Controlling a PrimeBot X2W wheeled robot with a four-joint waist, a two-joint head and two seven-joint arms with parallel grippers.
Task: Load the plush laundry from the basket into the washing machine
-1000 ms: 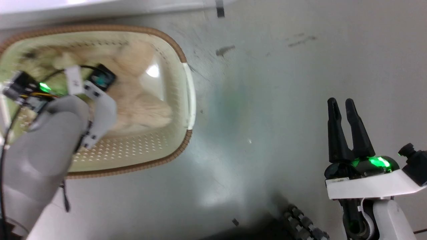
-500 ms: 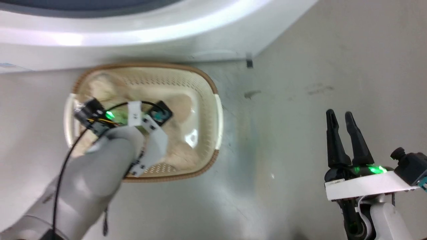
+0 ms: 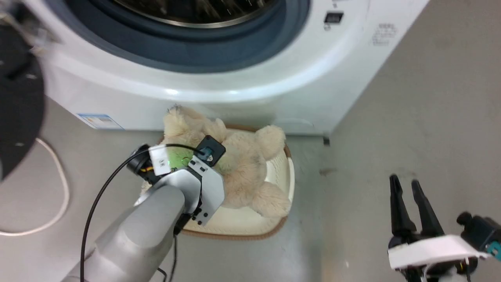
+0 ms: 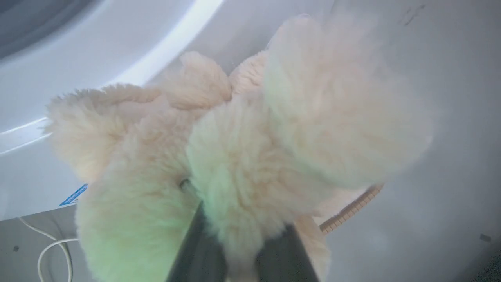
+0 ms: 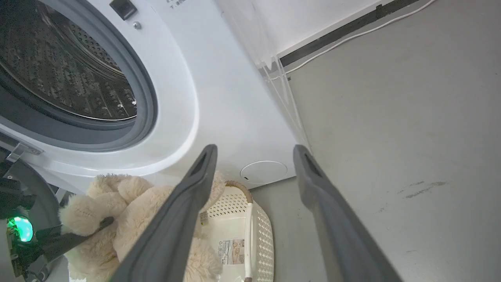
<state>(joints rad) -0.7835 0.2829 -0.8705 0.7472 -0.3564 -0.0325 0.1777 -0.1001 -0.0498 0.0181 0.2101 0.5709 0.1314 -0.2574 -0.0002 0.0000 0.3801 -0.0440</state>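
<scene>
The cream-beige teddy bear [image 3: 246, 164] hangs above the basket [image 3: 289, 176], in front of the white washing machine [image 3: 274, 90]. My left gripper [image 4: 244, 223] is shut on the bear [image 4: 242, 149], its dark fingers buried in the fur. In the right wrist view the bear [image 5: 133, 211] is off the basket [image 5: 250, 219], with the left gripper [image 5: 94, 229] pinching it from the left. The washer's grey-ringed opening [image 3: 195, 23] stands open, showing the steel drum [image 5: 70, 70]. My right gripper [image 3: 403, 181] is open over the floor at the right, holding nothing [image 5: 255, 150].
The washer's black-framed door [image 3: 17, 102] is swung open at the far left. A white cable [image 3: 58, 188] loops on the grey floor beneath it. Bare floor [image 3: 391, 137] lies to the right of the washer and basket. Another white cable [image 5: 352, 37] runs along the wall.
The head camera has tilted up, bringing the washer's opening into view. My left gripper has lifted the teddy bear up out of the basket. The right gripper has risen a little, still open.
</scene>
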